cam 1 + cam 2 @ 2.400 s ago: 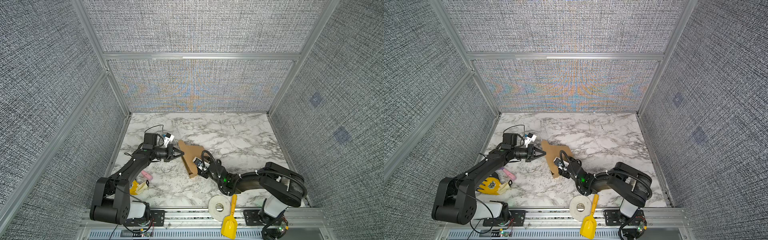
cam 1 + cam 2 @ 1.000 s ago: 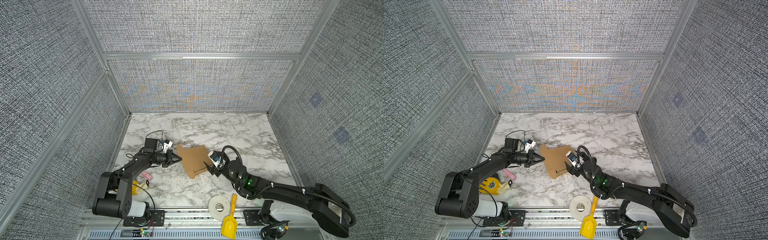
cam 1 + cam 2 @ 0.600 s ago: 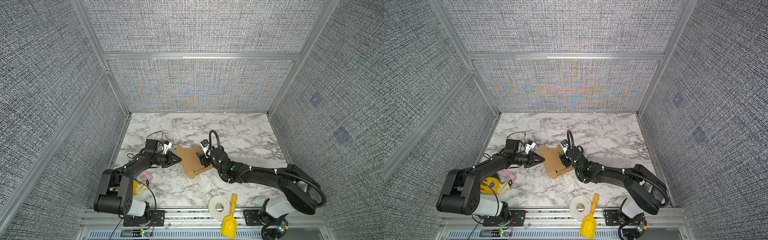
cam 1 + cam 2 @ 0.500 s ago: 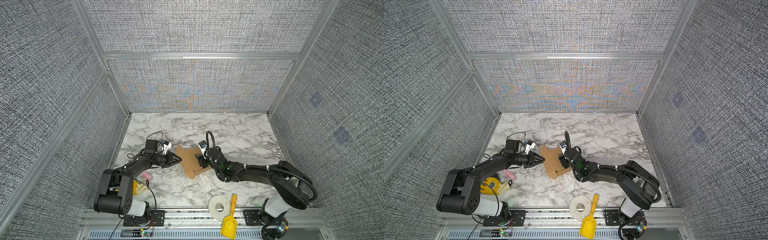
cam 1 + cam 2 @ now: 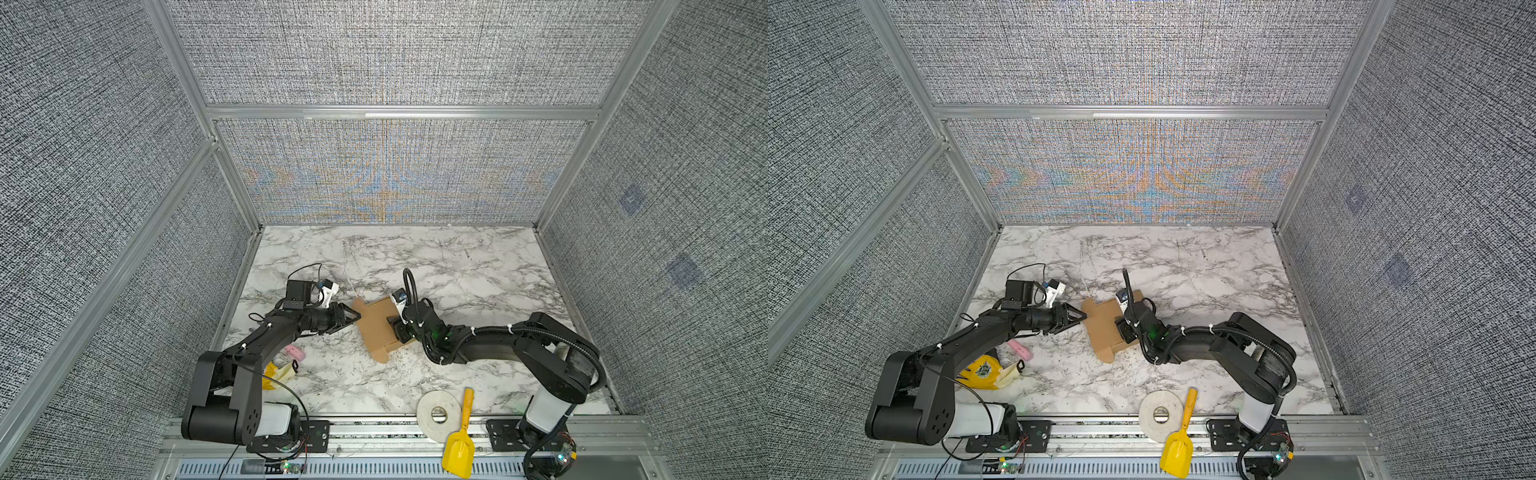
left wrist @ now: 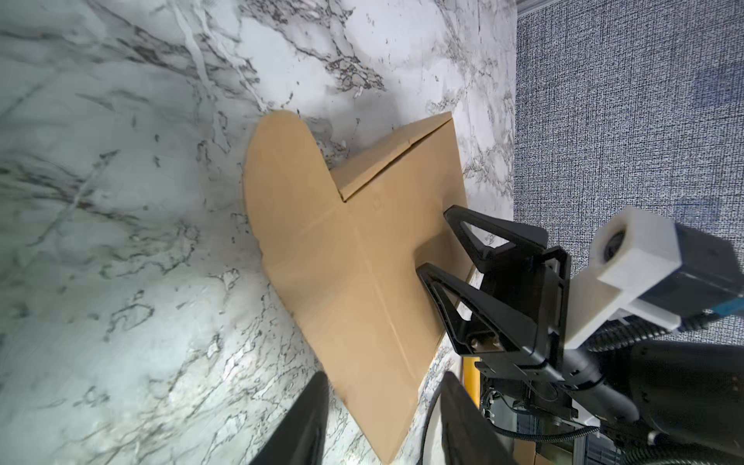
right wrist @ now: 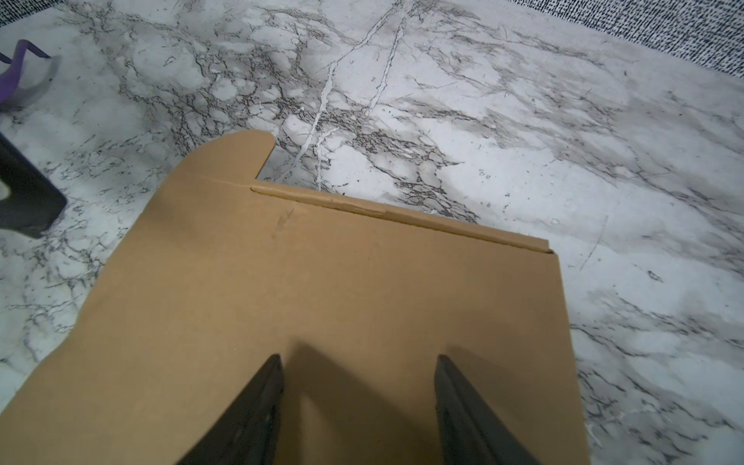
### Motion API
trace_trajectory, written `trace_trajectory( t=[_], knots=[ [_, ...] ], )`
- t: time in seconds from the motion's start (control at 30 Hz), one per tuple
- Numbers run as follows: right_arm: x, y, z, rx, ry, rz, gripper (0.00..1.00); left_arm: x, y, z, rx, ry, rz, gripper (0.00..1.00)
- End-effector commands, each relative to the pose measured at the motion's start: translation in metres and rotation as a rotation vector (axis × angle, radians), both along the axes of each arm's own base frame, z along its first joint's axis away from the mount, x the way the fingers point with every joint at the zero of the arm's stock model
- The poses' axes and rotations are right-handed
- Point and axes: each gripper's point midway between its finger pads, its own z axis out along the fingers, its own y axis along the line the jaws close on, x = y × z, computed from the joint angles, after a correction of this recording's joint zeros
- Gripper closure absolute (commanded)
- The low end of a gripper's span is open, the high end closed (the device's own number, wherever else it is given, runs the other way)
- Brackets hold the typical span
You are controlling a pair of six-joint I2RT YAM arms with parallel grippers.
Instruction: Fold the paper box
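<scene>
The paper box (image 5: 376, 328) (image 5: 1102, 326) is a brown cardboard sheet lying mostly flat on the marble table, left of middle. A rounded flap points toward the left arm, and one long edge is folded. My left gripper (image 5: 355, 317) (image 5: 1084, 318) is open at that flap's edge; in the left wrist view, a corner of the paper box (image 6: 354, 261) shows between the spread fingers of the left gripper (image 6: 384, 376). My right gripper (image 5: 395, 328) (image 5: 1121, 328) (image 6: 435, 239) stands open, both tips down on the top face of the paper box (image 7: 322, 273), as the right wrist view shows of the right gripper (image 7: 358, 358).
A white tape roll (image 5: 438, 411) (image 5: 1160, 411) and a yellow scoop (image 5: 459, 449) (image 5: 1177, 451) lie at the front edge. A pink piece (image 5: 296, 353) (image 5: 1021, 350) and a yellow pouch (image 5: 276, 372) (image 5: 984, 370) lie under the left arm. Grey walls enclose the table.
My left gripper went from shut to open at the flap. The right gripper swung from the box's right edge onto its top face, with the jaws a little narrower.
</scene>
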Motion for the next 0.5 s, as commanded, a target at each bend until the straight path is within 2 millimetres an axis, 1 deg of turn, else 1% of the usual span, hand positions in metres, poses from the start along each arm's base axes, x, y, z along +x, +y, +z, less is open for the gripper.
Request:
trace_trajectory(
  t=[0.0,0.13,0.2,0.27,0.33,0.4,0.47],
  knots=[
    [-0.01,-0.005,-0.024,-0.072,0.053,0.011,0.4,0.007,0.007,0.004,0.03,-0.047,0.012,0.52],
    [-0.015,-0.003,-0.038,-0.103,0.056,0.018,0.4,0.012,0.014,0.01,0.062,-0.115,0.014,0.51],
    [-0.013,0.001,-0.033,-0.102,0.039,0.022,0.4,0.015,0.02,0.013,0.08,-0.141,0.023,0.51],
    [-0.01,0.005,-0.016,-0.082,0.02,0.016,0.4,0.019,0.029,0.017,0.095,-0.156,0.048,0.5],
    [-0.004,0.011,0.009,-0.039,-0.014,0.009,0.4,0.024,0.038,0.022,0.1,-0.176,0.08,0.5],
    [0.002,0.017,0.028,-0.007,-0.047,0.011,0.39,0.028,0.045,0.025,0.092,-0.192,0.109,0.5],
    [0.011,0.025,0.038,0.009,-0.061,0.008,0.39,0.031,0.051,0.029,0.079,-0.196,0.132,0.5]
  ],
)
